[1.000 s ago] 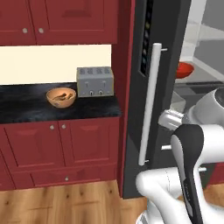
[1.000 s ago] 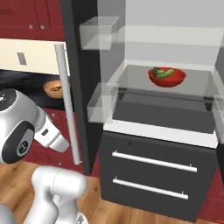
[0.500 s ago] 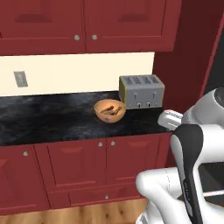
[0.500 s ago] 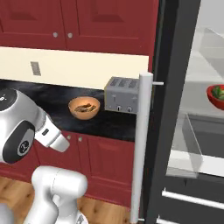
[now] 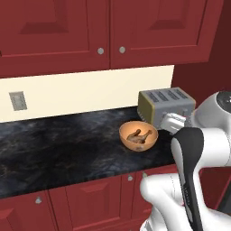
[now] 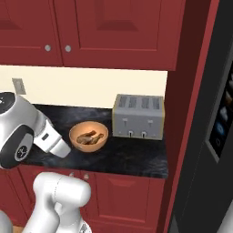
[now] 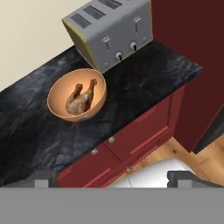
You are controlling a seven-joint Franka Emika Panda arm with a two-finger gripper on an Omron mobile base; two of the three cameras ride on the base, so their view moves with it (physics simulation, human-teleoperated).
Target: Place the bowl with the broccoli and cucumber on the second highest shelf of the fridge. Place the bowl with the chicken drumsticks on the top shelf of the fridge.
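orange bowl with the chicken drumsticks (image 7: 77,100), upright, on counter (image 7: 144,78)

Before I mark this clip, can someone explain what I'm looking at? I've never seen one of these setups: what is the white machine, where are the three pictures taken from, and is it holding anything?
The white machine is a robot arm on a base that can drive, in a rendered kitchen. Two cameras ride on the base behind the arm, one to its left and one to its right, so both show the same scene from two sides. The third camera sits on the hand and looks along the claw, whose two dark tips rise at the bottom, wide apart with nothing between them.

On the black counter stand an orange bowl holding chicken drumsticks and, beside it but apart from it, a grey toaster. Red cabinets hang above and sit below. The dark fridge edge shows at the right of the right base view.
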